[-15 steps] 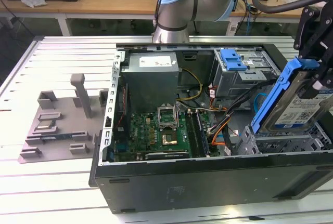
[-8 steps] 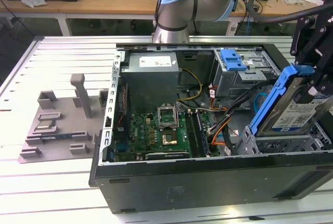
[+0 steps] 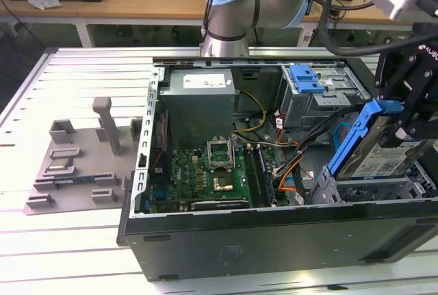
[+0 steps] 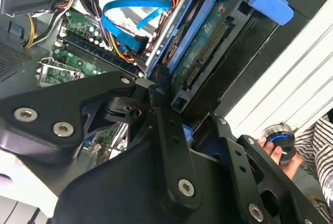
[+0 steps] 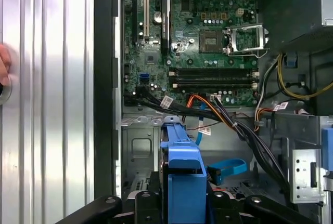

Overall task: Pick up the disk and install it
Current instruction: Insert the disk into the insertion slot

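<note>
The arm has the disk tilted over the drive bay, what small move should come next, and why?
Probably ease the disk down a little along its own slant. The tool grips its blue carrier at the upper end, and the disk sits tilted with its lower end at the grey drive bay, not yet seated. Cables lie close beside it, so go slowly.

Gripper clamps the disk by its blue frame, tilted, with its lower edge meeting the grey drive cage inside the open computer case on the exterior view's right, near the green motherboard.
</note>
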Motion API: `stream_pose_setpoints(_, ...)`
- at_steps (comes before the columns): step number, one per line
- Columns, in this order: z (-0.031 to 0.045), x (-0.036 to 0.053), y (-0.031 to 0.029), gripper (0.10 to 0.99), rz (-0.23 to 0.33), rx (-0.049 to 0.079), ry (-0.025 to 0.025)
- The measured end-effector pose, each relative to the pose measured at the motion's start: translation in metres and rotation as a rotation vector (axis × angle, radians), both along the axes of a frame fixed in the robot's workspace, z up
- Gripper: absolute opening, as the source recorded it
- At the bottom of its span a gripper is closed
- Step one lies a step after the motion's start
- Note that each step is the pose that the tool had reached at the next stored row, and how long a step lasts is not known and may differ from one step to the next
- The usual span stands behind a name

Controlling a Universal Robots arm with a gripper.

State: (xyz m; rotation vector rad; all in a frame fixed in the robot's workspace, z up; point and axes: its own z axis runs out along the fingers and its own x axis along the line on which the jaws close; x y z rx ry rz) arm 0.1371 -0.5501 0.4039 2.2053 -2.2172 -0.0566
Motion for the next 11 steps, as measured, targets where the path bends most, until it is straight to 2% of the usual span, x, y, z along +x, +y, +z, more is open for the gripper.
stream_pose_setpoints(4, -0.0119, 0.0, 0.0, 0.369, 0.0, 0.0, 0.0)
stream_pose_setpoints(11, -0.0204, 0.0, 0.0, 0.369, 0.0, 0.0, 0.0)
